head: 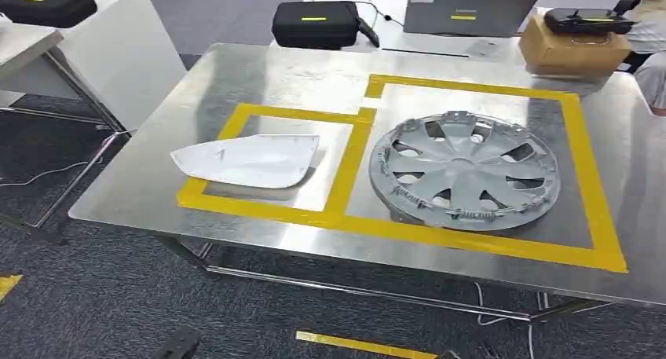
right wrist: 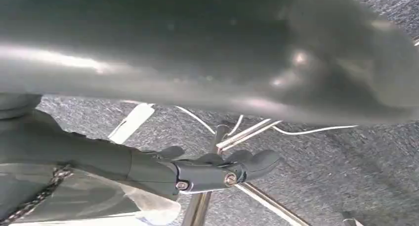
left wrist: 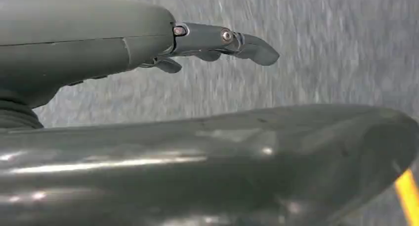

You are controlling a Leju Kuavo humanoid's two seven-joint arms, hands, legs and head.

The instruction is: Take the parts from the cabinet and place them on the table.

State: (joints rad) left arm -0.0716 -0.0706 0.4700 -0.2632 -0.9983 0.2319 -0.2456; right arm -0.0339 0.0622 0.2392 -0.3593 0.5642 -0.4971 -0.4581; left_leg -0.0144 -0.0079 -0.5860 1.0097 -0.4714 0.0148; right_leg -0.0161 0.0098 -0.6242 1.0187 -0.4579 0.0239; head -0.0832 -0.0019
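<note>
On the steel worktop (head: 157, 186) before you, two parts lie inside yellow tape frames (head: 357, 151): a grey wheel cover (head: 465, 169) fills the larger frame, and a white mirror cover (head: 250, 161) rests in the smaller one just beside it, across the shared tape strip. Your left robot hand (left wrist: 217, 43) hangs over grey carpet, fingers loosely apart, holding nothing. Your right robot hand (right wrist: 217, 169) likewise grips nothing, fingers extended near the worktop's legs.
</note>
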